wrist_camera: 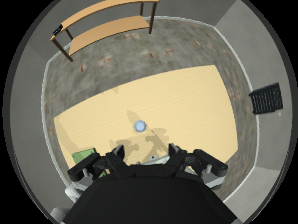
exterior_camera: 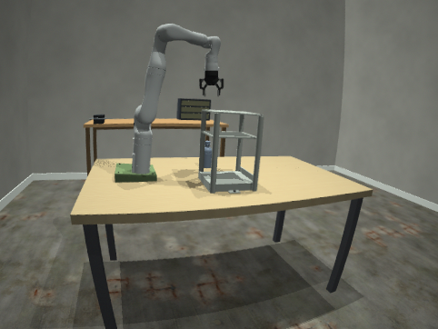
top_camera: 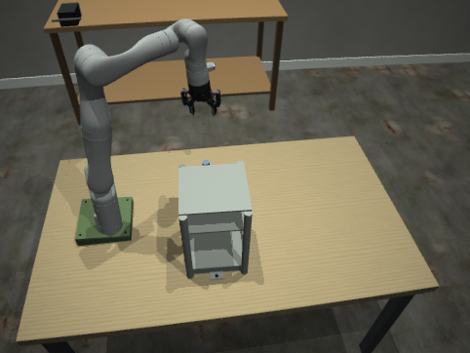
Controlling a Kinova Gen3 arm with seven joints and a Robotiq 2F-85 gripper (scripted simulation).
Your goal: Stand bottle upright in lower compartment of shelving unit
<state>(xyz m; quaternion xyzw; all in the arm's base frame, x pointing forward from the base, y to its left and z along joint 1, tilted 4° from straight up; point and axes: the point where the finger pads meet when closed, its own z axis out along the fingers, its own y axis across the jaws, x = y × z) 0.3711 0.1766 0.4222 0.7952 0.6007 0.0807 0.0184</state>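
A blue bottle [top_camera: 206, 163] [exterior_camera: 208, 156] [wrist_camera: 140, 126] stands upright on the table behind the grey shelving unit [top_camera: 215, 187] [exterior_camera: 259, 150]. In the top view only its cap shows past the unit's top panel. The wrist view shows it from above, ahead of the fingers. The lower compartment's floor [top_camera: 213, 258] [exterior_camera: 227, 177] is bare behind the front lip [top_camera: 216, 268] [exterior_camera: 233, 186]. My gripper [top_camera: 203, 113] [exterior_camera: 212, 94] [wrist_camera: 146, 150] is open and empty, pointing down high above the table, higher than the unit's top.
The unit has corner posts, a middle shelf [exterior_camera: 233, 134] and a top panel. A small plate [top_camera: 216, 275] [exterior_camera: 233, 192] lies at its front foot. The arm's green base [top_camera: 124, 219] [exterior_camera: 123, 173] [wrist_camera: 83, 156] is left of it. A second table [top_camera: 171, 12] [exterior_camera: 159, 123] stands behind.
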